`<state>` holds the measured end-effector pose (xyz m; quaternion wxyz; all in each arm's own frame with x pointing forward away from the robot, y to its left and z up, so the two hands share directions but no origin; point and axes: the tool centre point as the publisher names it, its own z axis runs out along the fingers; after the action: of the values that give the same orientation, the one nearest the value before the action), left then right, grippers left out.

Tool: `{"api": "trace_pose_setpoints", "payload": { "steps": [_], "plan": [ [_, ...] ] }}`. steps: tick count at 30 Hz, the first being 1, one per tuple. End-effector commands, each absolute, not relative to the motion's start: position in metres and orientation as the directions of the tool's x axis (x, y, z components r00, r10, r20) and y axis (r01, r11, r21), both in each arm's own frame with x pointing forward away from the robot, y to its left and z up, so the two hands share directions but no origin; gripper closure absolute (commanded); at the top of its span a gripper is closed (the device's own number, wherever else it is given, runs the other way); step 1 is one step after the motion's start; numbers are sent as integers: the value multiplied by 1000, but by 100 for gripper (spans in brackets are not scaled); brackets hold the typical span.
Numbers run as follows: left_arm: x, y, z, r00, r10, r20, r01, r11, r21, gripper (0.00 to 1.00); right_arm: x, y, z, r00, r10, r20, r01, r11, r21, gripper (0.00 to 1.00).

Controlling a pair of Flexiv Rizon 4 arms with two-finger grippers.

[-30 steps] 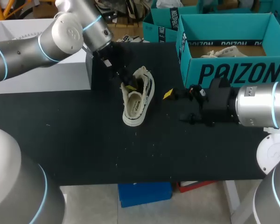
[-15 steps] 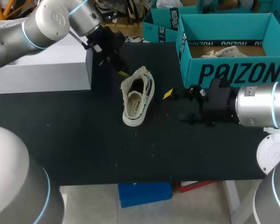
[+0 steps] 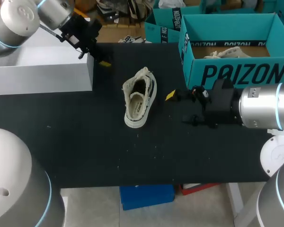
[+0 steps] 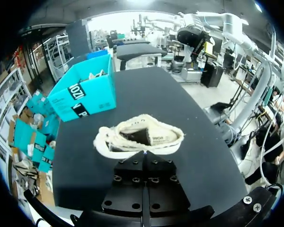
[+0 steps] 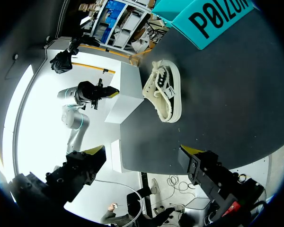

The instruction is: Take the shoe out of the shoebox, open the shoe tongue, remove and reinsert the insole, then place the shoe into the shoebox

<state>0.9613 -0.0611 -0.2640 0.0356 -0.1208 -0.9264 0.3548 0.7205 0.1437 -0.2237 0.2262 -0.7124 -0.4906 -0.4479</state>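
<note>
A cream canvas shoe (image 3: 139, 97) lies on the black table (image 3: 85, 142), its opening facing up and its heel toward the front edge. The teal shoebox (image 3: 236, 71) stands open at the back right. My left gripper (image 3: 103, 62) is shut and holds nothing; it hovers back left of the shoe, beside the white box. From the left wrist, the shoe (image 4: 139, 137) lies just ahead of the shut fingers (image 4: 144, 158). My right gripper (image 3: 180, 108) stands open right of the shoe. From the right wrist, the shoe (image 5: 163, 92) lies well ahead of that gripper (image 5: 142, 156).
A large white box (image 3: 42, 66) stands at the back left. Something pale (image 3: 222, 53) lies inside the shoebox. A second teal box (image 3: 163, 26) stands behind the table.
My left gripper has pulled back and to the left, from the shoe's opening to the white box's corner. The shoe and the right arm have stayed put.
</note>
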Motion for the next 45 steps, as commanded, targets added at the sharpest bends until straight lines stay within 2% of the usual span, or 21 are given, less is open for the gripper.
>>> {"api": "trace_pose_setpoints", "payload": {
  "steps": [1,2,3,4,5,41,45],
  "plan": [
    [943,-42,-255,-976,211,-51,192,729,-657,84,721,144,-223,118,497,860,902,-416,117,0],
    [941,-40,-254,-976,213,-43,189,733,-654,76,721,144,-223,118,497,860,902,-416,117,0],
    [939,-38,-253,-974,223,-30,190,742,-643,60,721,144,-223,118,497,860,902,-416,117,0],
    [936,-36,-253,-974,227,-23,189,745,-640,5,721,144,-223,118,497,860,902,-416,117,0],
    [934,-34,-252,-972,236,-15,193,752,-631,0,721,144,-223,118,497,860,902,-416,117,0],
    [934,-34,-252,-972,236,-15,193,752,-631,0,721,144,-223,118,497,860,902,-416,117,0],
    [934,-34,-252,-972,236,-15,193,752,-631,0,725,150,-225,103,567,817,926,-354,129,0]
  ]
}}
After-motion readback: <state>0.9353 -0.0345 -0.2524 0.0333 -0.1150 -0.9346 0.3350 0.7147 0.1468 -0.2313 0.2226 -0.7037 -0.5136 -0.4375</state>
